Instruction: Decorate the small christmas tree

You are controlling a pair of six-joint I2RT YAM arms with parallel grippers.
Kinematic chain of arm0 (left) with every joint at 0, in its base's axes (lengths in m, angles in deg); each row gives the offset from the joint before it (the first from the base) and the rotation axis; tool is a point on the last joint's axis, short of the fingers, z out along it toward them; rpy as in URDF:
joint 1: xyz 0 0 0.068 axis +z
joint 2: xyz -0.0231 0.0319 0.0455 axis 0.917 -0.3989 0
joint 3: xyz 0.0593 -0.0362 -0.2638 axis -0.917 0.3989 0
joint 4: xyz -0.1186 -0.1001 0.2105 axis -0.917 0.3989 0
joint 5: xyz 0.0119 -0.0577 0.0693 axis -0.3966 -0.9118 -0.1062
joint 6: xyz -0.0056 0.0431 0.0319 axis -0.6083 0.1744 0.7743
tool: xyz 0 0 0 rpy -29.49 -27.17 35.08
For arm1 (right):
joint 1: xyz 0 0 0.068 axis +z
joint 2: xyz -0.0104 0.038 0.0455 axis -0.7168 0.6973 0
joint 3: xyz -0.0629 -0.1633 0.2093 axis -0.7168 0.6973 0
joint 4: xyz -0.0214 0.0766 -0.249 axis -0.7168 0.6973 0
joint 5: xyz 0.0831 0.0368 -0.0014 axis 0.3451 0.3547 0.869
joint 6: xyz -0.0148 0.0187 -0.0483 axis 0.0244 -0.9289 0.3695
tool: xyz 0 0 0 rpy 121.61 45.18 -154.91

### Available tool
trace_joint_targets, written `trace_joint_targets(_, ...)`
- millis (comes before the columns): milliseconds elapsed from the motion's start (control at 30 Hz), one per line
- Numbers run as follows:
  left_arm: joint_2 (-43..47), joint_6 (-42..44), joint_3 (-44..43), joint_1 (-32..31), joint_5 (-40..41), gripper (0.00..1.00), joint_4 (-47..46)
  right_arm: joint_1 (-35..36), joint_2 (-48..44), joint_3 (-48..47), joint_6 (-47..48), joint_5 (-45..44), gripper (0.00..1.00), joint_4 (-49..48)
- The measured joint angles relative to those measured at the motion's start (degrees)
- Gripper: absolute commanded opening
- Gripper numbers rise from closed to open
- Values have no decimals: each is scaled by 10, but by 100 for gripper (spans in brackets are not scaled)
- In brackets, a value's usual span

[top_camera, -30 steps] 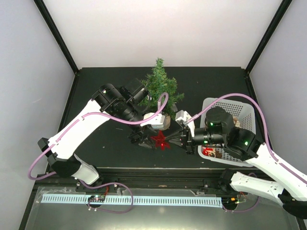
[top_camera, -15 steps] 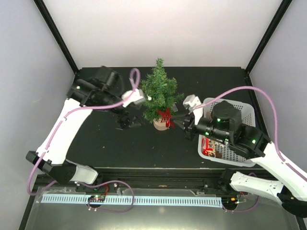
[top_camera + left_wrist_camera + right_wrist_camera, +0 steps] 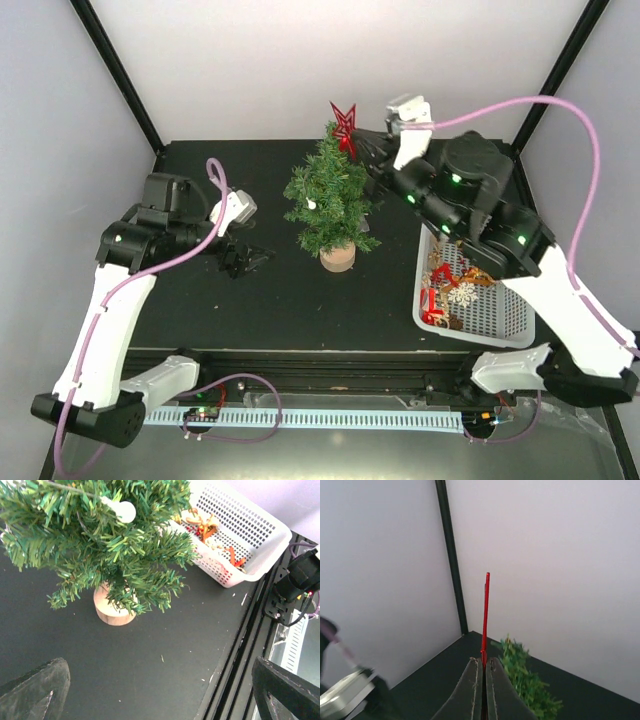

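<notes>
Since a second ago the right tool [image 3: 358,140] has risen to beside the tip of the small christmas tree [image 3: 330,200], which stands mid-desk, left of the white basket [image 3: 497,312]. That tool is pinched on a red star [image 3: 344,124]. The left tool [image 3: 243,260] has backed off leftward, its jaws wide and empty.

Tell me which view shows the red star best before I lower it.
Top external: the red star shows its full shape, pinched in the right gripper near the top of the small christmas tree. The right wrist view catches it edge-on, a thin red line. The left wrist view misses it.
</notes>
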Motion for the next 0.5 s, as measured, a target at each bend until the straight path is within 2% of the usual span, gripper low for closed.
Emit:
trace_joint_targets(233,39,-5,42,0,-10,99,-36,-10,110,-97,21,-39,1,1)
trace_joint_targets(500,49,-9,66,0,-21,99,-48,-13,141,-132,37,-67,1,2)
